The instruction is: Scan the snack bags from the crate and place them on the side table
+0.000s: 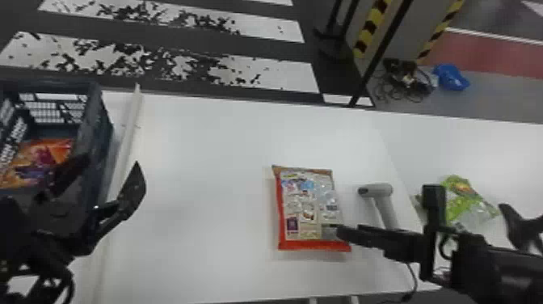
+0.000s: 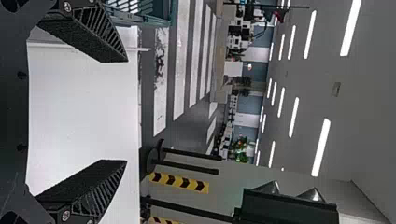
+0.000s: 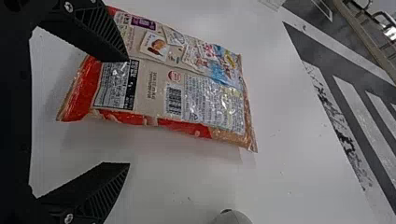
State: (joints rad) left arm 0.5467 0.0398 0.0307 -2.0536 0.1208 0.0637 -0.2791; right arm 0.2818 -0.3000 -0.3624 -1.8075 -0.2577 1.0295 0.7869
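White worktable (image 1: 202, 161) in front, dark floor behind it with worn white stripes (image 1: 258, 74); yellow-black hazard tape (image 1: 369, 28) beyond. Red-edged snack bag (image 1: 309, 206) flat on the worktable, printed back up, barcode (image 3: 173, 100) facing up. Grey handheld scanner (image 1: 387, 206) beside it, toward the robot's right. Green snack bag (image 1: 464, 198) on the white surface farther right. Dark crate (image 1: 106, 125) at far left, orange snack bag (image 1: 48, 151) inside. Right gripper (image 1: 422, 220): fingers wide apart, nothing gripped, one finger over the red-edged bag's end; contact, can't tell. Left gripper (image 1: 103, 182): near the crate, also spread wide, empty. Blue plastic bag (image 1: 450, 77) and cables (image 1: 404, 81) on the floor.
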